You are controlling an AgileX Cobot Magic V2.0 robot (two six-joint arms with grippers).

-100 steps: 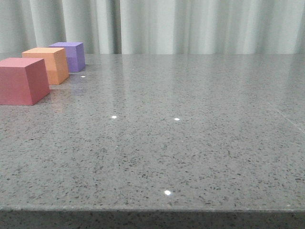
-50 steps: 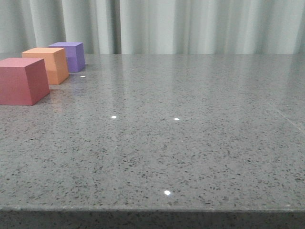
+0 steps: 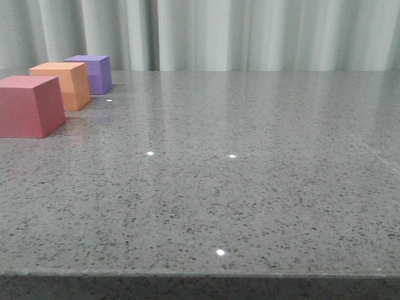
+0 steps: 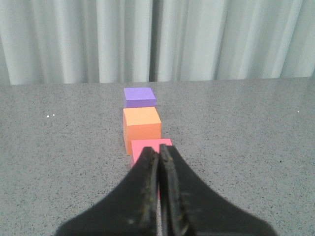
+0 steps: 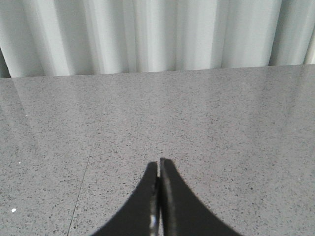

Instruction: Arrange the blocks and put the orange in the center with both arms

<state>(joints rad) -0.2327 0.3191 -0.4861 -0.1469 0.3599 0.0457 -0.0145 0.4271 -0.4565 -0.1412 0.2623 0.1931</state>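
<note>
While both grippers, left [image 4: 159, 153] and right [image 5: 158, 167], keep fingers pressed together and hold nothing, you see the orange cube [image 3: 64, 84] on the grey surface [image 3: 250, 187] between the purple cube [image 3: 92, 73] and the red-pink cube [image 3: 29, 105].

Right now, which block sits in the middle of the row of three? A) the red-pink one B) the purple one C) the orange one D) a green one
C: in the front view the orange cube stands between the red-pink cube, nearest the camera, and the purple cube, farthest back.
</note>
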